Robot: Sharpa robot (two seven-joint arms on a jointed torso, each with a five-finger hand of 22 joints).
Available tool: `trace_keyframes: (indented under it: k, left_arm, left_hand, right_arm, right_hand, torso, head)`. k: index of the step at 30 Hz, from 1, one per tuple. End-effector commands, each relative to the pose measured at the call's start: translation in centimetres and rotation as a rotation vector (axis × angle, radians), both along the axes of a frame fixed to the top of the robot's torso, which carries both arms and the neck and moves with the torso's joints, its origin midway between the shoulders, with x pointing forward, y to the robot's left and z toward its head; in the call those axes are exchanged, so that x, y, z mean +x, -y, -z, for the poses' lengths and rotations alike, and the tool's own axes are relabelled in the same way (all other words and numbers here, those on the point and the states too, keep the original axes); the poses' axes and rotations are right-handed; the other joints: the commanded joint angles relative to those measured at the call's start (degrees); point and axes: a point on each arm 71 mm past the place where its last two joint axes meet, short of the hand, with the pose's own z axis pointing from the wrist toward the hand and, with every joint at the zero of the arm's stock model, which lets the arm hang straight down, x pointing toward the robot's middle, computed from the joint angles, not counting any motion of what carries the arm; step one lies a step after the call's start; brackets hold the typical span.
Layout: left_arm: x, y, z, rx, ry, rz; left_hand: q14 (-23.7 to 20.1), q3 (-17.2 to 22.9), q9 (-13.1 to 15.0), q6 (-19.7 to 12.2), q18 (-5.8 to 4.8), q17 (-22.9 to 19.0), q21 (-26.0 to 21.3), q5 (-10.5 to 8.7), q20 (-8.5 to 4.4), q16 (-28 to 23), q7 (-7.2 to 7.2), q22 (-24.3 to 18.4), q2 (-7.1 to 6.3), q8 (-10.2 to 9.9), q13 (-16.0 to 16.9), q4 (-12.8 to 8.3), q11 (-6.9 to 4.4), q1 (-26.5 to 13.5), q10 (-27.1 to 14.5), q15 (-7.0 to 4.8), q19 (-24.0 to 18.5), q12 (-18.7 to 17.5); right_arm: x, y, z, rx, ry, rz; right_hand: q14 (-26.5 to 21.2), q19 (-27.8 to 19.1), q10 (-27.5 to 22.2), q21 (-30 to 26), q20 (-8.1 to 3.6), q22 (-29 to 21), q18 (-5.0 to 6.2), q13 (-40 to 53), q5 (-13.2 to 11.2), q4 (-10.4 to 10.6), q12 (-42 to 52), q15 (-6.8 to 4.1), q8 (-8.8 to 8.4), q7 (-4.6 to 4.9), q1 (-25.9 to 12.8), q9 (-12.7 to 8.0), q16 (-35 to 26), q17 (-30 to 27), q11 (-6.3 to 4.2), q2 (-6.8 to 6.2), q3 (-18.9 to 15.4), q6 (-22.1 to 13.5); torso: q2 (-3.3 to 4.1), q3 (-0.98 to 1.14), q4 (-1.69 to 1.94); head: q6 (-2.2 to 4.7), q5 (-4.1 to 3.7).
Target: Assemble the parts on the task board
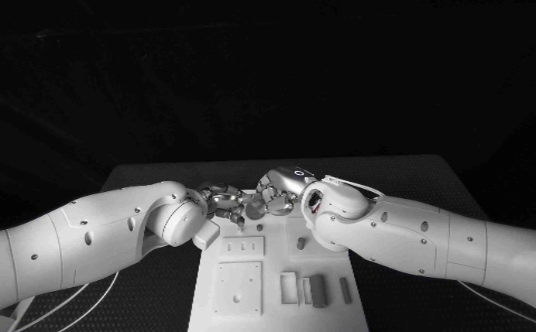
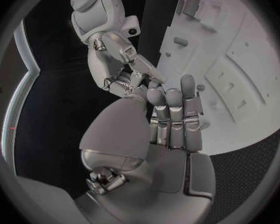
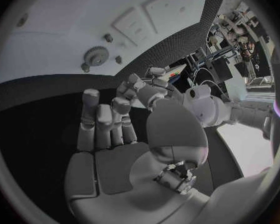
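Note:
The white task board lies in the middle of the table. My left hand and right hand meet fingertip to fingertip over its far end. In the left wrist view my left hand has its fingers straight and side by side, the right hand's fingers reaching to its fingertips. In the right wrist view my left hand reaches to the right hand's fingertips. Whether a part sits between them is hidden. A gear lies on the board.
Several grey bar parts lie at the board's near right. Two square raised plates stand at its left, and a small peg stands nearer the middle. Black table surrounds the board.

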Motion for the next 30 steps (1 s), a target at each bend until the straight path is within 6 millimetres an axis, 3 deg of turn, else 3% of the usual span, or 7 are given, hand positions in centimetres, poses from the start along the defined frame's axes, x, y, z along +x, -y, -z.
trace_keyframes:
  k: [1,16,20,23,30]
  left_arm:
    - [0.02,0.16,-0.16,-0.009,0.000,-0.006]
    - [-0.03,0.28,-0.11,0.004,-0.002,0.004]
    - [-0.07,0.36,-0.11,0.009,0.000,0.011]
    - [-0.06,0.35,-0.11,0.010,0.000,0.009]
    - [-0.05,0.30,-0.09,0.015,-0.001,0.006]
  left_hand:
    - [-0.9,-0.2,0.0,4.2,-0.46,-0.1,-0.2,-0.34,-0.57,0.2,-0.70,0.1,-0.06,-0.3,-0.1,0.0,-0.79,-0.8,-2.6,-0.57,0.4,-0.2]
    - [-0.9,0.4,0.2,4.2,-0.40,-0.6,-0.5,-1.23,-0.70,0.5,-0.76,0.2,-0.93,-0.5,-0.2,-0.2,-0.83,-1.6,-2.6,-0.71,0.6,-0.1]
    - [-1.0,0.7,0.4,4.4,-0.42,-0.9,-0.6,-4.30,-0.74,0.8,-0.79,0.4,-1.84,-0.6,-0.3,-0.5,-0.88,-0.1,-2.6,-0.75,0.8,0.0]
    - [-1.0,0.7,0.5,4.5,-0.46,-1.1,-0.7,-4.69,-0.73,0.9,-0.82,0.4,-2.95,-0.6,-0.4,-0.7,-0.91,0.8,-2.5,-0.76,0.8,0.0]
    - [-0.9,0.9,0.6,4.6,-0.50,-1.3,-0.8,-4.85,-0.73,1.1,-0.84,0.5,-3.23,-0.7,-0.4,-0.7,-0.93,1.8,-2.4,-0.75,1.0,0.1]
  right_arm:
    - [-0.19,-0.25,0.06,-0.005,0.001,-0.018]
    - [-0.20,-0.31,0.07,-0.006,0.000,-0.018]
    - [-0.16,-0.28,0.11,-0.008,-0.002,-0.017]
    - [-0.16,-0.28,0.10,-0.007,-0.001,-0.016]
    - [-0.17,-0.28,0.09,-0.007,-0.001,-0.013]
  right_hand:
    - [0.2,0.4,0.3,0.1,-0.18,0.3,0.44,-0.1,0.2,0.2,-0.2,-0.44,0.24,1.69,-0.6,0.1,-0.1,0.0,-0.07,0.23,0.2,2.1]
    - [0.3,0.5,0.4,0.1,-0.21,0.2,0.44,-0.1,0.2,0.2,-0.2,-0.50,0.31,1.61,-0.7,0.2,-0.1,0.0,-0.15,0.39,0.3,2.3]
    - [0.3,0.5,0.4,0.1,-0.22,0.2,0.44,-0.1,0.2,0.2,-0.2,-0.51,0.32,1.59,-0.8,0.2,-0.1,0.0,-0.16,0.40,0.4,2.3]
    - [0.3,0.5,0.4,0.1,-0.22,0.2,0.44,-0.1,0.2,0.2,-0.2,-0.51,0.33,1.59,-0.8,0.2,-0.1,-0.1,-0.17,0.40,0.4,2.3]
    - [0.3,0.5,0.5,0.1,-0.23,0.2,0.44,-0.1,0.2,0.2,-0.3,-0.53,0.33,1.57,-0.8,0.2,-0.1,-0.1,-0.18,0.39,0.4,2.3]
  torso:
    - [0.02,-0.01,-0.01]
    - [0.00,0.04,-0.04]
    - [0.01,0.04,-0.05]
    - [0.01,0.03,-0.02]
    - [0.02,0.03,-0.02]
  head:
    - [-0.04,-0.01]
    - [-0.14,-0.01]
    - [-0.17,-0.03]
    - [-0.24,-0.09]
    - [-0.34,-0.10]
